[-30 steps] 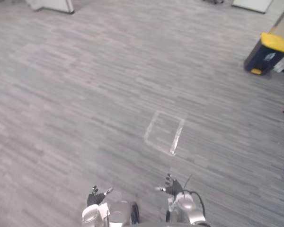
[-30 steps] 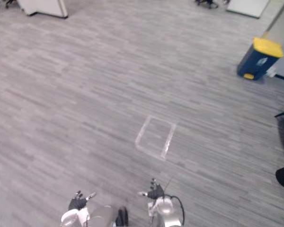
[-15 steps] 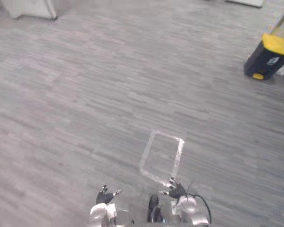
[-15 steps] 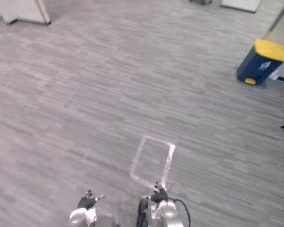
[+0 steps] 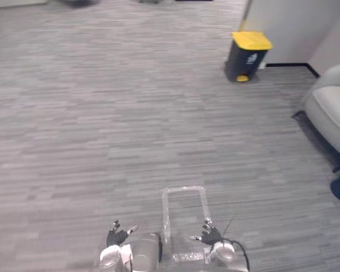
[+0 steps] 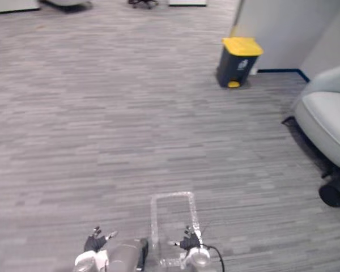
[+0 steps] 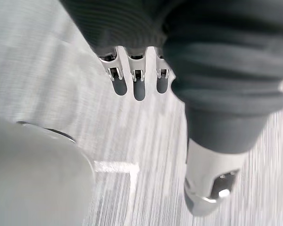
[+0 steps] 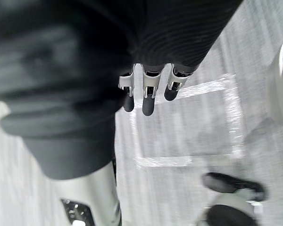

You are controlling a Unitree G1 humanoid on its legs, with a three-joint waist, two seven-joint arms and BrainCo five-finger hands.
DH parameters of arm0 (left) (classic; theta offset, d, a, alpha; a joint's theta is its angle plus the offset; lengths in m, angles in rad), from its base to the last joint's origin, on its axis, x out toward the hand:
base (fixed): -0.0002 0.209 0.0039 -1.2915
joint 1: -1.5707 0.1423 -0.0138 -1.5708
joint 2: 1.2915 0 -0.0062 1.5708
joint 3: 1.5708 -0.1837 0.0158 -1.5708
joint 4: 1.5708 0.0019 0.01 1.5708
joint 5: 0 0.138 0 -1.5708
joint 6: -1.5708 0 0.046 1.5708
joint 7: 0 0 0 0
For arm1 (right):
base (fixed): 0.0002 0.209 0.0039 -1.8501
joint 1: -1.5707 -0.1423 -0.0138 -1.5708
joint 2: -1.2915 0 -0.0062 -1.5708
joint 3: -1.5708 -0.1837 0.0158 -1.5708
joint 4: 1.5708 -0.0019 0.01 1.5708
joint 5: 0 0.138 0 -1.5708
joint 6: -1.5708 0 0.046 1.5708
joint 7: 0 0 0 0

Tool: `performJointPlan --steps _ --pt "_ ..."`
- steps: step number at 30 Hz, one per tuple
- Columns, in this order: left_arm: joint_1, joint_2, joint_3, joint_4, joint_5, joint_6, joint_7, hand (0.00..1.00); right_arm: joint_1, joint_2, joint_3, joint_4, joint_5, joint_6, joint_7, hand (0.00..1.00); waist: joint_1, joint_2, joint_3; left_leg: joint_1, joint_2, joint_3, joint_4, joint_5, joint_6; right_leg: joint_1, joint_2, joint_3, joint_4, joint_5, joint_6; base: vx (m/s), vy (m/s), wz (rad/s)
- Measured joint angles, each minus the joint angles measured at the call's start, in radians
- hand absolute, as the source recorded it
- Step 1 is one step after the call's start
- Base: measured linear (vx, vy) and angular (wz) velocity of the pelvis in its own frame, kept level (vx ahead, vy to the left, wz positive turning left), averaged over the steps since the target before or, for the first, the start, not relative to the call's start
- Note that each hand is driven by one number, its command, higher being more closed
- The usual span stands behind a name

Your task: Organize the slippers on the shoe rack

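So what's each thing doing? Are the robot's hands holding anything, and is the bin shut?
Left hand: open, holding nothing.
Right hand: open, holding nothing.
Bin: upright, yellow lid shut.
Tape rectangle: stuck flat on the floor, in front of the hands.
Armchair: standing upright, at the robot's right.

On my feet, I have my left hand (image 5: 118,235) and right hand (image 5: 211,232) low in front of me, fingers straight and loose with nothing in them, over grey striped carpet (image 5: 102,113). A rectangle of clear tape (image 5: 184,188) lies on the carpet between them, reaching just ahead.
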State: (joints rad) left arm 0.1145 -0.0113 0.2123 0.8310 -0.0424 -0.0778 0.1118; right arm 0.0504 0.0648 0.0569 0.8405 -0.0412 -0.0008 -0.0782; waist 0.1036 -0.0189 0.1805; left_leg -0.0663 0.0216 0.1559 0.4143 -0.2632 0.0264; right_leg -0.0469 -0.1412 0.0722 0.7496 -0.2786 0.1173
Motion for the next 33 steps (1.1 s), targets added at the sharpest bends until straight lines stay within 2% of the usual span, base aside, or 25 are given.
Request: performJointPlan --steps 1,2,5,6,7,8,9,11,12,13,14,15,16,17,18,20,22,24,25,26,27,28,31,33 --pt "-0.008 0.005 -0.015 0.019 -0.001 0.002 0.000 0.00 -0.006 -0.007 -0.006 0.008 -0.001 0.000 0.000 0.00 -0.003 0.006 0.004 0.060 0.005 0.027 -0.041 -0.001 0.001 -0.022 -0.024 -0.102 0.026 -0.027 -0.031 0.27 0.150 -0.76" --pt "-0.010 0.013 -0.035 0.045 -0.001 0.002 0.000 0.00 -0.013 -0.009 -0.004 0.031 -0.002 -0.001 0.001 0.00 -0.019 0.022 0.012 0.141 0.020 0.060 -0.097 -0.001 0.001 -0.035 -0.021 -0.228 -0.021 -0.053 -0.074 0.26 0.115 -0.68" --pt "-0.020 0.030 -0.061 0.075 -0.001 0.004 -0.003 0.00 -0.039 -0.011 0.001 0.060 -0.005 -0.002 0.001 0.00 -0.030 0.019 0.009 0.200 0.046 0.105 -0.141 0.000 0.001 -0.092 0.012 -0.347 -0.160 -0.043 -0.096 0.22 0.053 -0.57" --pt "-0.024 0.037 -0.073 0.088 -0.001 0.004 -0.003 0.00 -0.057 -0.015 0.007 0.075 -0.008 -0.004 0.001 0.00 -0.036 0.019 0.010 0.215 0.052 0.122 -0.162 0.000 0.001 -0.126 0.026 -0.384 -0.230 -0.006 -0.108 0.15 0.018 -0.34" --pt "-0.024 0.046 -0.085 0.094 -0.001 0.003 -0.007 0.00 -0.061 -0.020 0.012 0.089 -0.010 -0.003 0.001 0.00 -0.040 0.015 0.010 0.227 0.043 0.138 -0.175 0.000 0.000 -0.136 0.038 -0.413 -0.313 0.072 -0.124 0.31 -0.044 -0.42" --pt "-0.025 0.067 -0.092 0.109 -0.002 0.003 -0.011 0.00 -0.054 -0.029 0.024 0.099 -0.026 -0.006 0.001 0.00 -0.042 -0.025 0.005 0.253 -0.016 0.116 -0.194 -0.006 -0.011 -0.148 0.029 -0.417 -0.417 0.236 -0.213 0.23 -0.051 -0.35" --pt "-0.030 0.062 -0.089 0.116 -0.003 0.005 -0.010 0.00 -0.057 -0.038 0.025 0.100 -0.032 -0.007 0.003 0.00 -0.045 -0.013 0.004 0.264 -0.015 0.103 -0.196 -0.011 -0.019 -0.141 0.034 -0.417 -0.412 0.234 -0.204 0.29 -0.082 -0.46" --pt "-0.021 0.028 -0.092 0.119 0.003 0.005 -0.017 0.00 -0.061 -0.071 0.019 0.112 -0.036 -0.014 0.003 0.00 -0.051 0.045 -0.009 0.270 0.024 0.047 -0.175 -0.017 -0.035 -0.112 0.078 -0.406 -0.479 0.224 -0.190 0.21 -0.074 -0.34" --pt "-0.023 0.022 -0.093 0.123 0.003 0.005 -0.019 0.00 -0.061 -0.072 0.007 0.112 -0.037 -0.017 0.003 0.00 -0.056 0.057 -0.010 0.254 0.033 0.042 -0.132 -0.020 -0.040 -0.098 0.089 -0.406 -0.502 0.221 -0.186 0.21 -0.110 -0.07" --pt "-0.023 0.015 -0.084 0.116 0.005 0.006 -0.022 0.00 -0.058 -0.070 -0.020 0.112 -0.036 -0.020 0.002 0.00 -0.061 0.058 -0.009 0.205 0.056 0.031 -0.010 -0.023 -0.045 -0.070 0.107 -0.409 -0.542 0.220 -0.187 0.23 -0.141 -0.06" --pt "-0.022 0.004 -0.053 0.086 0.012 0.006 -0.027 0.00 -0.041 -0.063 -0.016 0.092 -0.036 -0.016 0.000 0.00 -0.058 0.067 -0.005 0.098 0.121 0.025 0.279 0.001 -0.064 -0.014 0.157 -0.401 -0.594 0.220 -0.199 0.21 -0.142 -0.10" --pt "-0.022 0.003 -0.049 0.084 0.012 0.006 -0.027 0.00 -0.037 -0.063 -0.015 0.088 -0.036 -0.016 0.000 0.00 -0.057 0.067 -0.004 0.090 0.128 0.025 0.303 0.008 -0.065 -0.009 0.163 -0.398 -0.597 0.218 -0.203 0.19 -0.098 -0.39" --pt "-0.012 -0.005 -0.032 0.072 0.012 0.005 -0.027 0.00 -0.022 -0.064 -0.013 0.073 -0.036 -0.017 0.000 0.00 -0.047 0.070 -0.005 0.051 0.164 0.024 0.434 0.075 -0.060 0.023 0.193 -0.374 -0.607 0.209 -0.218 0.18 -0.024 -0.63" --pt "-0.007 -0.005 -0.030 0.063 0.014 0.004 -0.027 0.00 -0.018 -0.060 -0.010 0.073 -0.035 -0.016 -0.001 0.00 -0.038 0.058 -0.004 0.020 0.179 0.023 0.506 0.090 -0.052 0.048 0.206 -0.339 -0.613 0.202 -0.226 0.27 -0.008 -1.04" --pt "-0.004 -0.004 -0.022 0.059 0.020 0.004 -0.028 0.00 -0.023 -0.058 -0.015 0.074 -0.035 -0.014 -0.002 0.00 -0.036 0.059 -0.013 -0.006 0.175 0.014 0.517 0.030 -0.055 0.054 0.212 -0.295 -0.614 0.195 -0.232 0.31 -0.004 -1.14" --pt "-0.005 -0.004 -0.012 0.053 0.020 0.006 -0.026 0.00 -0.027 -0.065 -0.017 0.074 -0.033 -0.011 -0.008 0.00 -0.040 0.048 -0.006 -0.049 0.143 -0.002 0.433 -0.046 -0.051 0.054 0.210 -0.220 -0.616 0.194 -0.231 0.22 0.012 -1.19" --pt "-0.007 -0.008 -0.013 0.043 0.020 0.004 -0.022 0.00 -0.027 -0.061 -0.018 0.074 -0.030 -0.005 -0.011 0.00 -0.029 0.045 -0.004 -0.066 0.085 -0.115 0.257 -0.079 -0.067 0.061 0.208 -0.137 -0.614 0.204 -0.220 0.20 0.092 -1.28" --pt "-0.010 -0.011 -0.013 0.044 0.019 0.003 -0.017 0.00 -0.027 -0.055 -0.018 0.076 -0.029 -0.002 -0.011 0.00 -0.016 0.044 -0.003 -0.054 0.025 -0.279 0.112 -0.077 -0.077 0.072 0.205 -0.062 -0.601 0.197 -0.201 0.22 0.163 -1.21" --pt "-0.011 -0.016 -0.015 0.045 0.017 0.002 -0.015 0.00 -0.029 -0.055 -0.018 0.078 -0.029 -0.002 -0.012 0.00 -0.012 0.049 -0.005 -0.035 0.002 -0.373 0.025 -0.052 -0.073 0.077 0.207 -0.026 -0.592 0.190 -0.187 0.24 0.253 -1.12" --pt "-0.009 -0.025 -0.015 0.051 0.015 0.002 -0.015 0.00 -0.027 -0.058 -0.019 0.079 -0.029 -0.002 -0.012 0.00 -0.012 0.066 -0.011 -0.017 0.007 -0.421 -0.049 0.008 -0.069 0.080 0.219 0.002 -0.590 0.184 -0.173 0.21 0.297 -1.07" --pt "-0.012 -0.029 -0.013 0.062 0.005 -0.001 -0.014 0.00 -0.024 -0.060 -0.021 0.083 -0.029 -0.001 -0.012 0.00 -0.010 0.081 -0.016 0.001 0.024 -0.397 -0.063 0.064 -0.114 0.088 0.230 0.037 -0.587 0.173 -0.156 0.14 0.267 -0.94" --pt "-0.011 -0.020 -0.015 0.064 0.001 0.000 -0.013 0.00 -0.013 -0.055 -0.022 0.079 -0.030 0.000 -0.010 0.00 -0.008 0.063 -0.029 0.017 0.020 -0.358 -0.086 0.061 -0.100 0.090 0.212 0.056 -0.592 0.174 -0.136 0.13 0.270 -0.91" --pt "-0.001 0.006 -0.014 0.068 0.001 -0.001 -0.009 0.00 0.002 -0.020 -0.023 0.081 -0.031 0.000 -0.007 0.00 0.001 0.024 -0.056 0.064 -0.005 -0.265 -0.173 0.084 -0.064 0.084 0.170 0.129 -0.613 0.176 -0.107 0.15 0.229 -0.83" --pt "-0.002 0.008 -0.015 0.078 0.001 -0.001 -0.008 0.00 0.006 -0.019 -0.023 0.085 -0.033 -0.002 -0.005 0.00 0.002 0.019 -0.060 0.095 -0.022 -0.223 -0.204 0.090 -0.054 0.085 0.153 0.161 -0.625 0.178 -0.088 0.13 0.191 -0.57"
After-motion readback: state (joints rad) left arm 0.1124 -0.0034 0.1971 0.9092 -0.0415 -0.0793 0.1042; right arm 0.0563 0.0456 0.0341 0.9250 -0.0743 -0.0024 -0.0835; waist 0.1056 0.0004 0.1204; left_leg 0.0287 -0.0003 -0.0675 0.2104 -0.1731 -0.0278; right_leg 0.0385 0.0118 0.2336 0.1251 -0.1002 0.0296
